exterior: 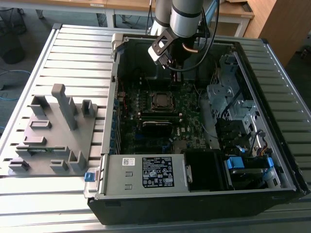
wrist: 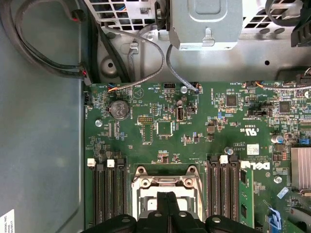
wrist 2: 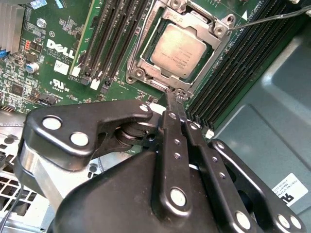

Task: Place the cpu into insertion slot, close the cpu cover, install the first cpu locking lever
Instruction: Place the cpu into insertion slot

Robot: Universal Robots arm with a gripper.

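- Inside the computer case (exterior: 194, 206), the cpu (wrist 2: 181, 47) sits flat in the insertion slot (wrist 2: 137, 73); placement appears complete.
- The cpu cover (wrist 2: 214, 36) lies down over the chip, its window framing the metal top; closing appears complete.
- A thin wire locking lever (wrist 2: 272, 18) stands free beside the socket and is judged not latched.
- The gripper (wrist 2: 174, 97) is empty, fingers pressed together, tips at the cover's edge; contact cannot be told.
- Memory slots (wrist: 104, 194) flank the socket; one holds a green module (wrist: 243, 194).

Slatted metal table (exterior: 73, 48), wooden desks (exterior: 131, 6) behind.
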